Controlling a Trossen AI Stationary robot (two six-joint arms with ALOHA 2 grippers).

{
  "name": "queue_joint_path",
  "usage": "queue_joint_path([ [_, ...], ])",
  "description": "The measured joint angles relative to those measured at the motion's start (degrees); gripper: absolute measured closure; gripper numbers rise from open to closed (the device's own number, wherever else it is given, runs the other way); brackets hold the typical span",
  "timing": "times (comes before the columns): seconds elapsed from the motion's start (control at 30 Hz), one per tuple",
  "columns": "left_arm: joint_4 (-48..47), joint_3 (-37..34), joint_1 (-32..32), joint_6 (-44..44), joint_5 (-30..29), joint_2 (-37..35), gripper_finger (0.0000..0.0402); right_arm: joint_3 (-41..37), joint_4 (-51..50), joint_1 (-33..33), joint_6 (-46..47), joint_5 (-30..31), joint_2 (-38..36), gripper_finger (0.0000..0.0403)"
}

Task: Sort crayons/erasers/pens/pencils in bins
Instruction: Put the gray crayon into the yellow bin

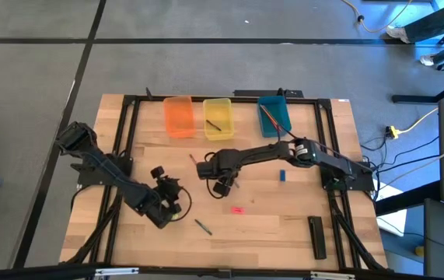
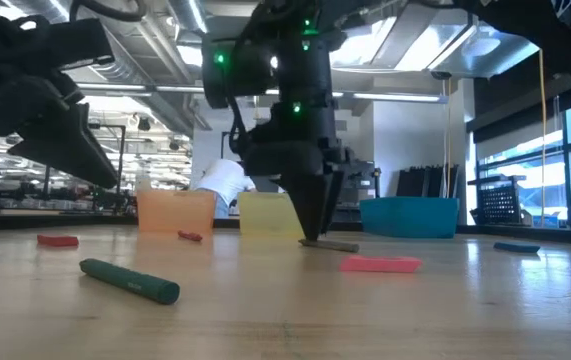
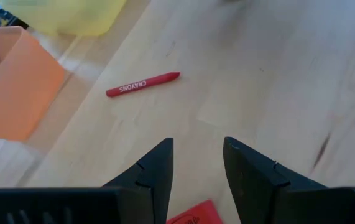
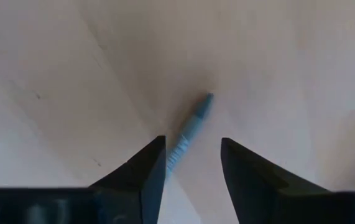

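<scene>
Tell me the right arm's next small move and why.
Probably close the fingers. The right gripper is down at the table, open, with the grey crayon lying between its fingers, so a grasp looks lined up. The left gripper waits open.

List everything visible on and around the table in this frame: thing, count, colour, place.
bins: three; orange bin, yellow bin, teal bin; row at the table's far edge.
pencils: one orange-red, lying in the teal bin.
crayons: red crayon near the orange bin; green crayon near the front edge; grey crayon between the right gripper's fingers; a dark stick in the yellow bin.
erasers: red eraser below the left gripper; pink eraser mid-table; blue eraser to the right.
black bar: one, front right.
left gripper: open, above a red eraser, front left.
right gripper: open, lowered at mid-table over the grey crayon.
</scene>
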Motion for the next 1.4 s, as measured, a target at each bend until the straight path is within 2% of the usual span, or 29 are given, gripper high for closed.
queue_joint_path([
  [0.3, 0.0, 0.0, 3.3, 1.5, -0.4, 0.0, 0.0269, -3.7, 3.8, 0.3, 0.7, -2.0, -0.5, 0.0259],
  [0.37, 0.1, 0.0, 3.7, 2.4, -0.3, 0.0, 0.0269, -3.7, 4.1, -0.2, 0.1, -3.0, -0.5, 0.0278],
  [0.57, 0.2, 0.0, 4.5, 3.6, 0.5, -0.2, 0.0269, -3.8, 5.2, -3.3, -2.3, -11.0, -0.4, 0.0357],
  [0.67, 0.2, 0.0, 4.4, 3.6, 1.2, -0.2, 0.0269, -3.8, 5.2, -4.8, -3.3, -12.7, -0.3, 0.0381],
  [0.77, 0.1, 0.0, 4.4, 3.6, 1.7, -0.2, 0.0269, -3.6, 5.4, -5.8, -3.7, -14.3, -0.3, 0.0380],
  [0.87, -0.1, 0.0, 4.4, 3.6, 1.8, -0.2, 0.0269, -1.6, 4.2, -6.1, -5.2, -15.3, 0.1, 0.0361],
  [0.97, -0.1, 0.0, 4.4, 3.6, 1.8, -0.2, 0.0269, 3.3, 6.4, -6.6, -7.2, -14.6, 0.7, 0.0353],
  [1.1, -0.1, 0.0, 4.4, 3.6, 1.8, -0.2, 0.0269, 12.1, 5.4, -8.9, -9.3, -14.5, 0.3, 0.0360],
  [1.23, -0.2, 0.0, 4.5, 3.6, 1.8, -0.2, 0.0269, 20.6, 4.0, -13.2, -10.1, -10.5, 0.3, 0.0368],
  [1.4, -0.4, 0.0, 4.5, 3.6, 1.8, -0.3, 0.0269, 18.6, 10.4, -19.4, -9.6, -4.5, -2.2, 0.0362],
])
